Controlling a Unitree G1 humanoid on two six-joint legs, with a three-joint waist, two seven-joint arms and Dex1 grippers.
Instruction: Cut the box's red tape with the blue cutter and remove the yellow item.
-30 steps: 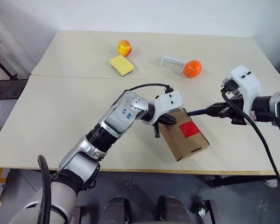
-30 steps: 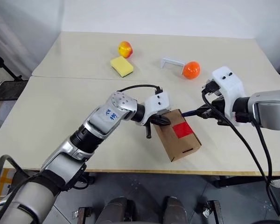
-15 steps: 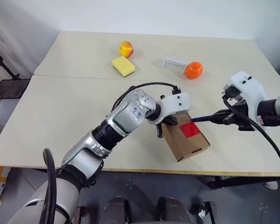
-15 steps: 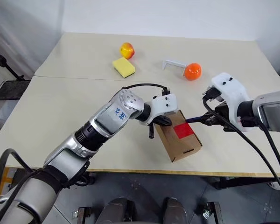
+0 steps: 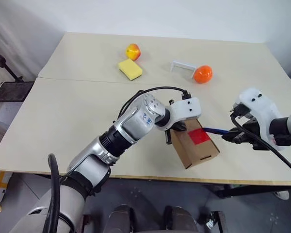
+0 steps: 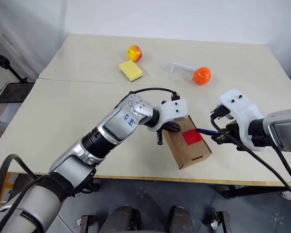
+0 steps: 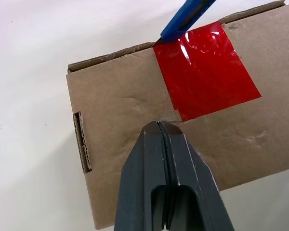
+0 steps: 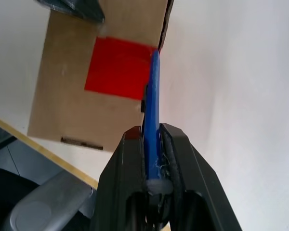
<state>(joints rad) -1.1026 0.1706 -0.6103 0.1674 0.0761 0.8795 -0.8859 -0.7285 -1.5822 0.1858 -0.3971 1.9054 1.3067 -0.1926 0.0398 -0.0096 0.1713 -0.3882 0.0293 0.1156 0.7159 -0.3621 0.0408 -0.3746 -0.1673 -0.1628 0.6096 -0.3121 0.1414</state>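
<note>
Pulled back toward the robot and dropped a little since a second ago, right tool (image 5: pixel 233 137), and with it the blue cutter (image 5: pixel 214 130), tip now down at the edge of the red tape (image 5: pixel 200 136) where earlier it was a little nearer the box's far corner. Clamped tight on the cutter's rear end, both black fingers (image 8: pixel 127 166) pinching the slim blue stick between them, tip laid right at the tape's border by the cardboard edge. Left tool (image 7: pixel 164 126) fully closed, holding nothing, tips pressed onto the cardboard top just beside the tape. Shifted barely at all since the earlier frame, that one.

Box (image 5: pixel 191 151): brown, oblong, sitting skewed near the front edge of the desk (image 5: pixel 63 121), flaps closed, a small slot on its near end, corrugated edge showing along one side. Tape a glossy bright red square across the top, slightly wrinkled, catching a glint of light.

Further out on the far half of the desk: yellow sponge (image 5: pixel 130 69) with a yellow-red apple (image 5: pixel 133 51) just behind it, well apart from an orange ball (image 5: pixel 203 74) touching a white bracket-like piece (image 5: pixel 183 66).
</note>
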